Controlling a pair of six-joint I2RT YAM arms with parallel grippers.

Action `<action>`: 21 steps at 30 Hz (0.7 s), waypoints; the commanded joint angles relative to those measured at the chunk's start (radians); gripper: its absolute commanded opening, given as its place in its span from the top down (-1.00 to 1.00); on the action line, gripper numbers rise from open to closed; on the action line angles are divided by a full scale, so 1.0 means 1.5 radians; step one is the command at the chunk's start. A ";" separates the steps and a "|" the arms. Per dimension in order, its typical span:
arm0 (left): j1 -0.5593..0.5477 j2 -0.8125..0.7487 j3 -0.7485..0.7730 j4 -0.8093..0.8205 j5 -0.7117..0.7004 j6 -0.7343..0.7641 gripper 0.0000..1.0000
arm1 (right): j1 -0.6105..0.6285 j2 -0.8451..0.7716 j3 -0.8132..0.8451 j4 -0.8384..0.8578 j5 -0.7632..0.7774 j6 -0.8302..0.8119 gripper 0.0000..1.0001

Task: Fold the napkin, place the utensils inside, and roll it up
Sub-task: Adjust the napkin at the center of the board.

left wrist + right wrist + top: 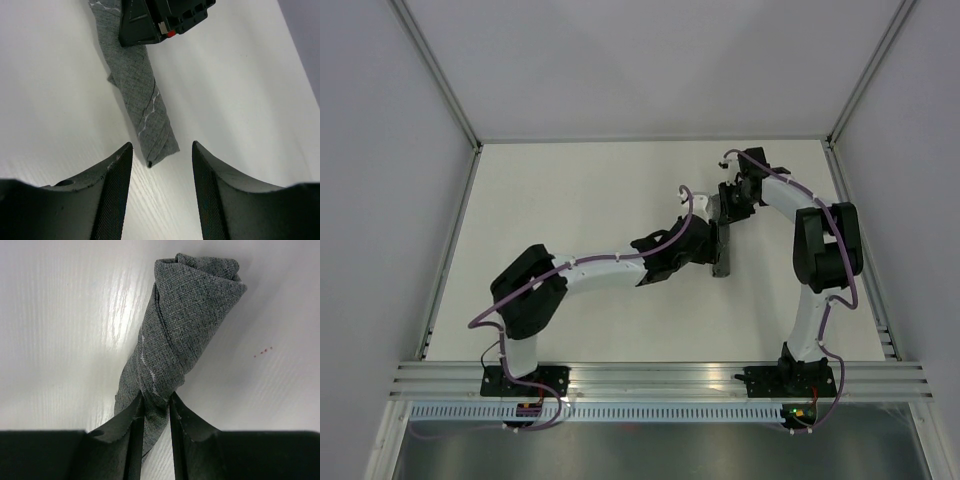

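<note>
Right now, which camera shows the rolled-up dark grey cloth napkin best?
Right wrist view: the rolled dark grey cloth napkin fills it, close up. Left wrist shows one end; top view, only a thin dark strip.

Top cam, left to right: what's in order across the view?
left arm base → left gripper, jaws open → napkin, rolled → right arm base. The right gripper is left out: it is shut on the napkin and overlaps it.
</note>
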 commanded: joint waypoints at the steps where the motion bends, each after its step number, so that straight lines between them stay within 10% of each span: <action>1: 0.012 -0.083 -0.046 0.026 -0.026 0.033 -0.12 | 0.005 0.040 0.020 0.007 0.123 -0.027 0.42; 21: 0.062 -0.298 -0.221 0.017 -0.043 0.037 -0.17 | 0.023 0.120 0.128 -0.017 0.229 -0.065 0.39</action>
